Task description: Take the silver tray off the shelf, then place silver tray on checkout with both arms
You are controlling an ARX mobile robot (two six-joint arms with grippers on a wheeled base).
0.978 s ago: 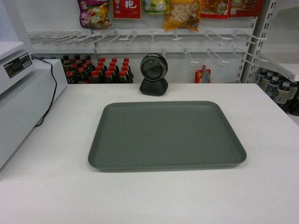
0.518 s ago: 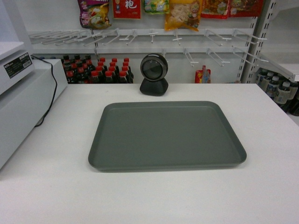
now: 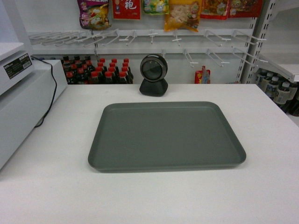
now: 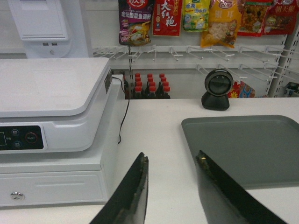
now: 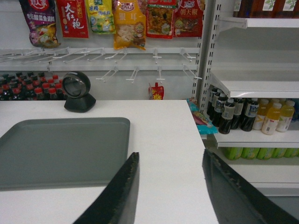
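A plain grey-green tray (image 3: 167, 136) on a white counter (image 3: 56, 186). A black scanner (image 3: 153, 74) with a silver ring. Dark bottles (image 3: 98, 71) with red caps. A white register (image 4: 51, 135) with a black cord (image 3: 50, 98) — snack packets (image 3: 186, 11) in yellow, red and purple.

Scanner (image 3: 153, 74) behind tray (image 3: 166, 135), register (image 3: 21, 107) left.

**Behind and beside the counter**

Snack packets (image 3: 184, 13) hang in a row from white wire hooks (image 3: 140, 36) along the back wall. Below them, dark bottles with red caps (image 3: 98, 70) stand packed together. A small red pouch (image 3: 202, 75) sits alone under the hooks. Off to the right, drink bottles (image 5: 252, 114) line a lower rack, with green ones (image 5: 252, 152) beneath.
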